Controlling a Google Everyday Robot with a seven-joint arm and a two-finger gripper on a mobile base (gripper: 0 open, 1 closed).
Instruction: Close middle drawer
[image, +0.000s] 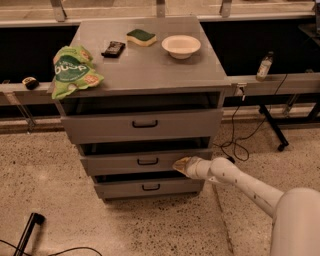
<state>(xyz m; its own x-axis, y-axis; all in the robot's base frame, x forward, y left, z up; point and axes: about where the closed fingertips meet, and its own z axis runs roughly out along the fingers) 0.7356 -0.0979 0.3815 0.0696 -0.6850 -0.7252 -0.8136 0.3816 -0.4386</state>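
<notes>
Touching the middle drawer (111, 164), seemingly, right of its handle (147, 161), the hand (180, 165) is spread or not: cannot tell.

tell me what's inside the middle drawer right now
Nothing inside can be seen. The middle drawer is still partly open, with a dark gap above its front, so any contents are covered by the cabinet. The gripper is at the right end of the drawer's front.

The middle drawer's (120, 162) interior is hidden in shadow behind its front, at which the tool (181, 165) is set. The arm (240, 182) is cut off at the lower right corner.
</notes>
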